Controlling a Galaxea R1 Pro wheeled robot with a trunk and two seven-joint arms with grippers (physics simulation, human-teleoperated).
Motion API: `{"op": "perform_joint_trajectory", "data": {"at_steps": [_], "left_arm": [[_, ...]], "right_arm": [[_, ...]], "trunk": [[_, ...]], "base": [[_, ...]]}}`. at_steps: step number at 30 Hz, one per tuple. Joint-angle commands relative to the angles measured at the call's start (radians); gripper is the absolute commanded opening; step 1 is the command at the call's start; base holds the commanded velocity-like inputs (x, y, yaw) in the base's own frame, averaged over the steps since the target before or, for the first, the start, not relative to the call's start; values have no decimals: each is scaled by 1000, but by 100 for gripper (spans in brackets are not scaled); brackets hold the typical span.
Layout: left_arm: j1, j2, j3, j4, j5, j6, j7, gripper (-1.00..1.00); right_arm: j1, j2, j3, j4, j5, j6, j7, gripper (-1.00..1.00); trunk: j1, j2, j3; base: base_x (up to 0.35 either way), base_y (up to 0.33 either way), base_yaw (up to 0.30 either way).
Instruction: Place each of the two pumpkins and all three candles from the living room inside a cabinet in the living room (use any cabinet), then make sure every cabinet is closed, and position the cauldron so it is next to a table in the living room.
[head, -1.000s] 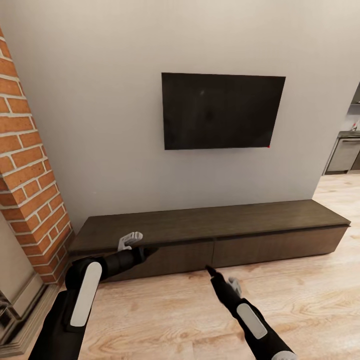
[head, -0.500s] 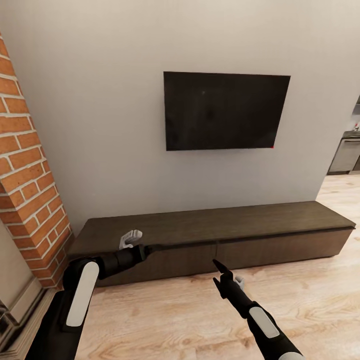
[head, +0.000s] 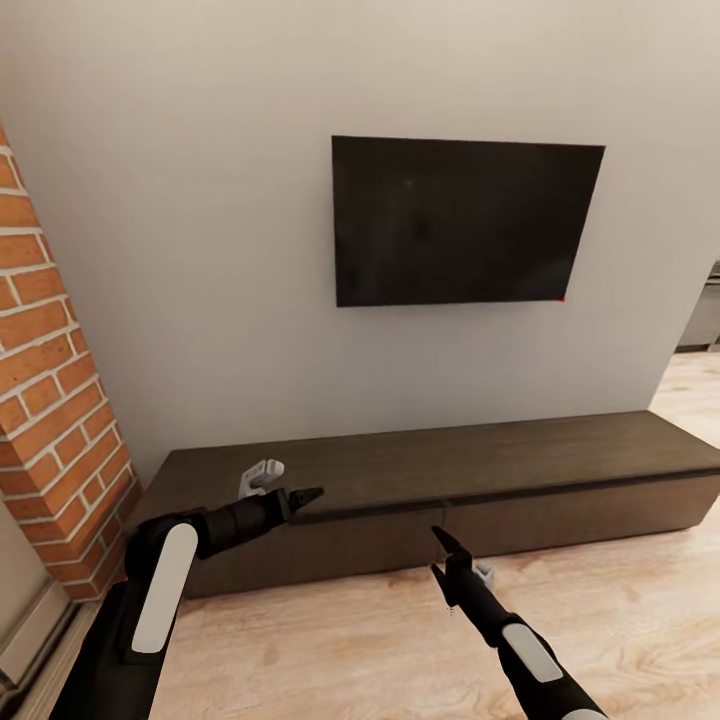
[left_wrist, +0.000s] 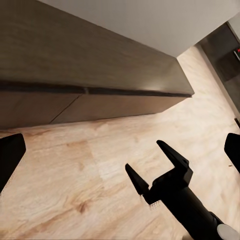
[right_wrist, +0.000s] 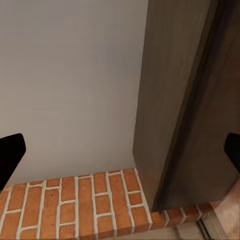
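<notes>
Both grippers, left (head: 303, 494) and right (head: 440, 555), spread and empty; left is well clear of the long dark-brown wooden cabinet (head: 520, 470) top edge.

Light wood-plank floor (head: 350, 640) spans the lower frame. Long, low dark-brown cabinet (head: 520, 470) stands directly on it, against the wall.

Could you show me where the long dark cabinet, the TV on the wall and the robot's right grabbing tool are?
cabinet (head: 520, 455): head view, on its flat wooden top.
TV (head: 465, 220): head view, middle of the black screen.
right tool (head: 441, 556): head view, between its two open fingertips, in front of the cabinet.
</notes>
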Motion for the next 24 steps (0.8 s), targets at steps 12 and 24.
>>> {"op": "perform_joint_trajectory", "data": {"at_steps": [12, 24], "left_arm": [[-1, 0, 3, 0, -8, 5, -10, 100], [-1, 0, 4, 0, -6, 5, -12, 100]], "right_arm": [[-1, -1, -12, 32, -9, -18, 1, 100], [-1, -1, -13, 45, -8, -17, 1, 100]], "trunk": [[0, 0, -1], [0, 0, -1]], "base": [[330, 2, 0], [259, 0, 0]]}}
